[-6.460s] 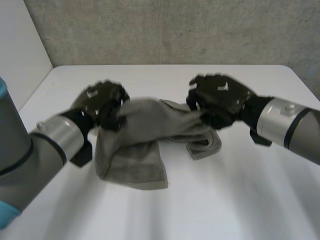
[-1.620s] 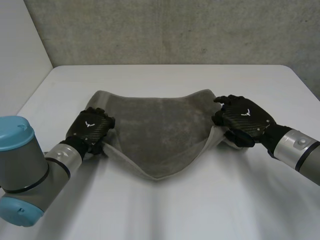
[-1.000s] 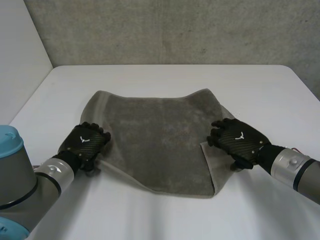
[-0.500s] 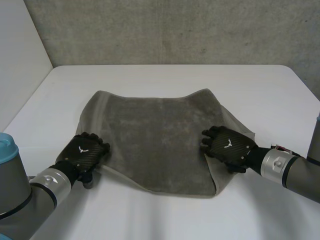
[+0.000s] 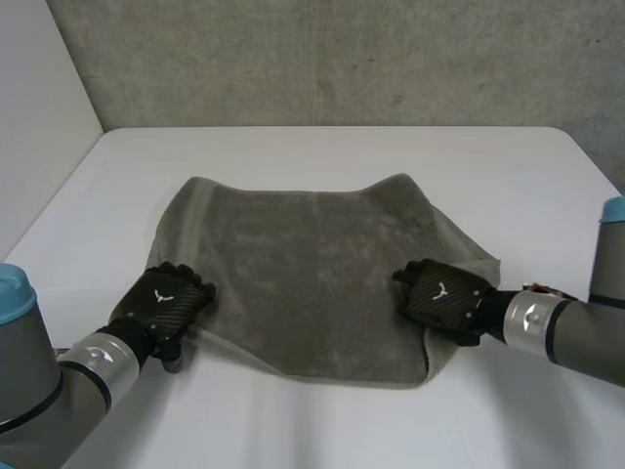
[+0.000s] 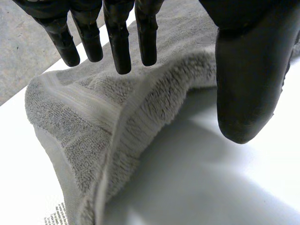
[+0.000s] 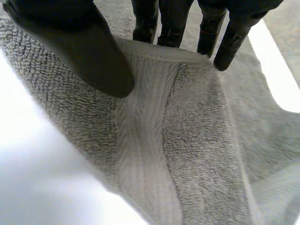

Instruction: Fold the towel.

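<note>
A grey towel lies spread, doubled over, on the white table. My left hand rests at the towel's near left corner. In the left wrist view its fingers are straight and its thumb stands apart, with the hemmed edge of the towel lying loose between them. My right hand sits on the near right edge. In the right wrist view its thumb presses on a raised ridge of the towel, and the fingers lie behind that ridge.
A grey wall runs along the table's far edge. Bare white tabletop surrounds the towel on all sides. Both forearms reach in low from the near corners. A small printed label shows at the towel's corner by my left hand.
The right hand has come down to the near right edge and its fingers have opened slightly. The left hand has come down too, and the towel, held up before, now lies spread on the table.
</note>
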You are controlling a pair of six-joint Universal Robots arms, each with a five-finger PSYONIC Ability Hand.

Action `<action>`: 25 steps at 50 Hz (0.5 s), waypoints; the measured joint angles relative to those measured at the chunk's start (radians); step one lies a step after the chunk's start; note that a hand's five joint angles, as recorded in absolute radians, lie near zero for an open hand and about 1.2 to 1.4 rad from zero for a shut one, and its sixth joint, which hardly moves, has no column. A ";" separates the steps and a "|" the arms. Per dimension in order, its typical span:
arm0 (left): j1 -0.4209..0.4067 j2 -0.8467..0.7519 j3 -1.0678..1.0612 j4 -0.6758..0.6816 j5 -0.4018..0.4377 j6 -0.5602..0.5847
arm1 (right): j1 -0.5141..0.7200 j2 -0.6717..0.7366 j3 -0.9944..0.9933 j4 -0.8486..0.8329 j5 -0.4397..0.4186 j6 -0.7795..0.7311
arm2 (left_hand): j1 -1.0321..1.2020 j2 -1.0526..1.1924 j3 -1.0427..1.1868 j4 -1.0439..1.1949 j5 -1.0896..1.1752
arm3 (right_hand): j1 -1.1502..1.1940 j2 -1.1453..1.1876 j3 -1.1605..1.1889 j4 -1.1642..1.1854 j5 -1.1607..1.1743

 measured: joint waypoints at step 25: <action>0.039 0.033 -0.023 -0.001 -0.002 0.001 | -0.221 -0.200 0.170 -0.011 -0.032 0.132 | 0.005 0.006 0.000 0.000 0.005 | 0.109 0.086 0.000 0.000 0.093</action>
